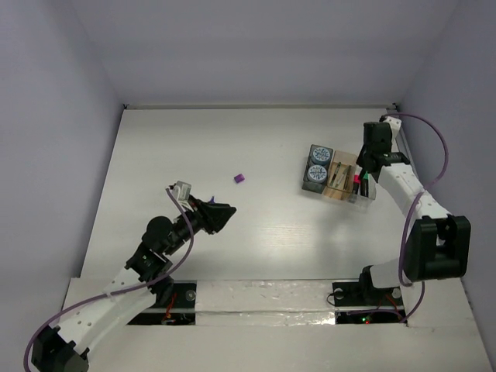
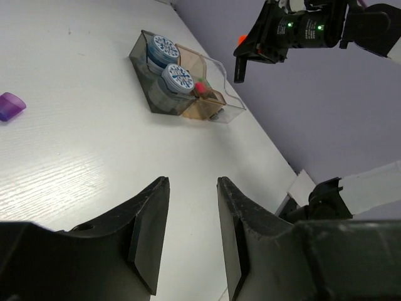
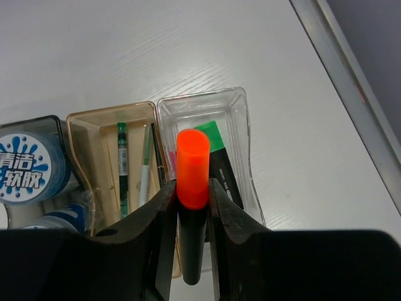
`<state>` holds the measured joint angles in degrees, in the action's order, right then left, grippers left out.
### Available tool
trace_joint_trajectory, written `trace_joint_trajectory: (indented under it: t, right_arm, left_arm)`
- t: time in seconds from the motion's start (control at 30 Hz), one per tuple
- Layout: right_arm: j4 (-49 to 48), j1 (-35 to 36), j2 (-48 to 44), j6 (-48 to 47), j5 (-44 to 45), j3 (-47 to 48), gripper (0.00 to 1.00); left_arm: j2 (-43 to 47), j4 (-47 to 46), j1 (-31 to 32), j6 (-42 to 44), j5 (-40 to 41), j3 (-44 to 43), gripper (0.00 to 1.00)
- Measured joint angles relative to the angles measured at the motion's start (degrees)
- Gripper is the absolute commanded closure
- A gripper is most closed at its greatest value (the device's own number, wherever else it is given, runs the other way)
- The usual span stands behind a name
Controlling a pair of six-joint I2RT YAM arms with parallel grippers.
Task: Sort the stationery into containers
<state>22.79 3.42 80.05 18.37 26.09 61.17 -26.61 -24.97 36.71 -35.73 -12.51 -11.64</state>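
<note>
My right gripper (image 3: 191,184) is shut on a black highlighter with an orange cap (image 3: 192,168) and holds it just above the clear box (image 3: 241,141), cap pointing forward. A green-capped highlighter (image 3: 212,137) and a pink one lie in that clear compartment. The tan insert (image 3: 94,147) holds thin pens. The dark grey holder (image 1: 316,169) carries two round blue-and-white pieces (image 3: 28,166). A loose purple cap (image 1: 239,178) lies mid-table and also shows in the left wrist view (image 2: 10,106). My left gripper (image 1: 222,215) is partly open and empty, its fingertips (image 2: 160,188) above bare table.
The containers (image 2: 182,84) sit at the right side of the white table, close to the right wall. A raised rail (image 3: 351,81) runs along that table edge beside the clear box. My right gripper (image 1: 363,172) hangs over the box.
</note>
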Motion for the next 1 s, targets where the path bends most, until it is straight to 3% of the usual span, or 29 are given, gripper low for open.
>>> trace_joint_trajectory:
  t: [0.37,0.6,0.8,0.87,0.93,0.97,1.0]
  right_arm:
    - [-0.42,-0.61,9.53,-2.34,-1.44,0.81,0.89]
    - [-0.20,-0.79,12.63,-2.40,-1.42,0.83,0.50]
    - [0.83,-0.79,12.57,-0.87,-1.49,0.81,0.36]
    - [1.29,-0.79,11.02,0.13,-1.68,0.48,0.36]
    - [1.29,-0.79,7.26,1.20,-3.26,-0.63,0.44]
    - [1.14,-0.79,3.87,1.73,-4.79,-1.68,0.54]
    - [0.48,-0.79,0.31,2.32,-6.86,-2.95,0.85]
  left_arm:
    - [2.05,4.81,1.44,2.08,6.45,0.00,0.67]
    - [0.13,6.38,1.44,2.51,9.25,0.00,0.64]
    - [-2.64,8.66,1.44,2.82,13.05,-0.11,0.60]
    - [-3.52,9.53,1.44,2.89,14.69,-0.39,0.59]
    - [-5.14,10.62,1.44,2.91,16.63,-1.25,0.59]
    - [-6.10,11.15,1.44,2.91,17.57,-1.84,0.59]
    - [-7.39,11.74,1.44,2.91,18.62,-2.64,0.59]
